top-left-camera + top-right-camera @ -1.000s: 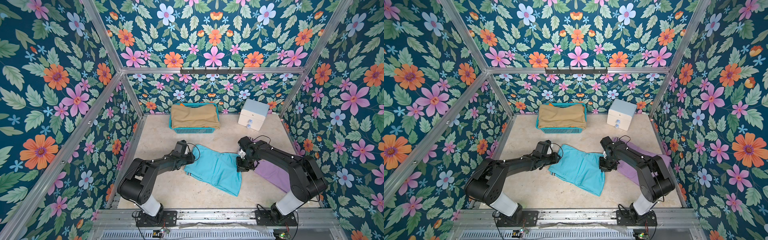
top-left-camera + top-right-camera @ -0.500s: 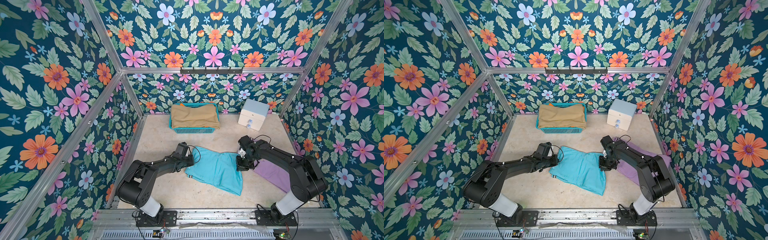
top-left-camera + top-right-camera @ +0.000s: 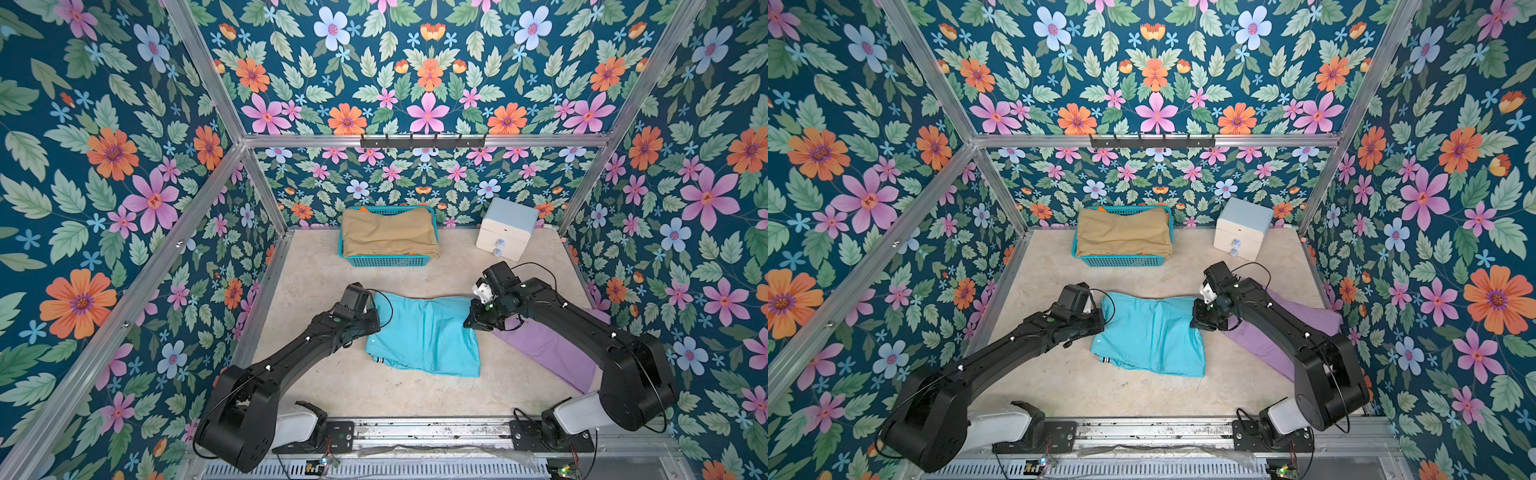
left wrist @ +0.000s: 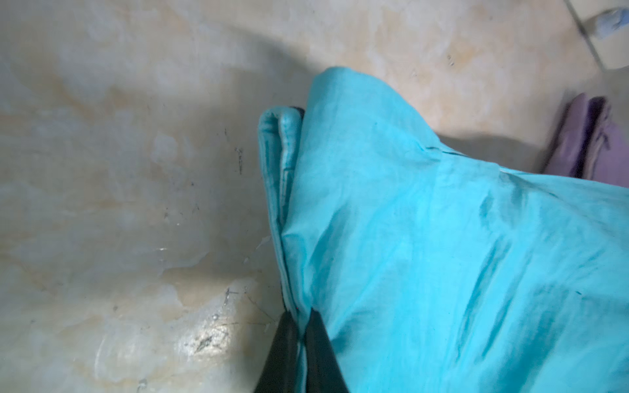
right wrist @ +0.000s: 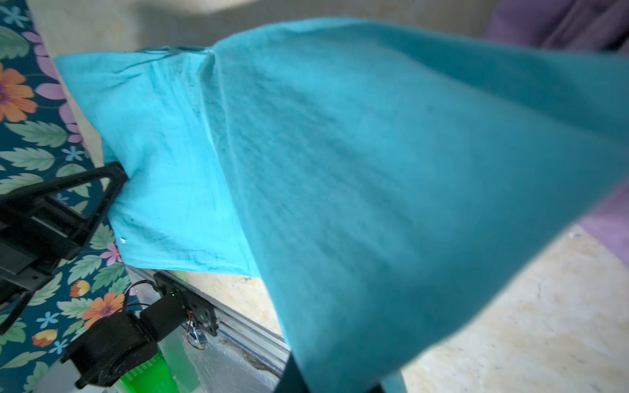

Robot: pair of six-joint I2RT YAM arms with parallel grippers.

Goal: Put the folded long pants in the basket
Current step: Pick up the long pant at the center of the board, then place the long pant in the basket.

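The left pincer [image 4: 301,321] and right pincer [image 3: 473,323] are clamping opposite edges of the folded turquoise cloth pants [image 3: 424,336]; soft, light, likely sagging between.

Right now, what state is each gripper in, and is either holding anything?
Left gripper: shut on the turquoise pants.
Right gripper: shut on the turquoise pants, opposite edge.

Left arm [image 3: 299,349], right arm [image 3: 582,322]: matte black links, white base housings [image 3: 297,424], looping black cables [image 3: 384,297].
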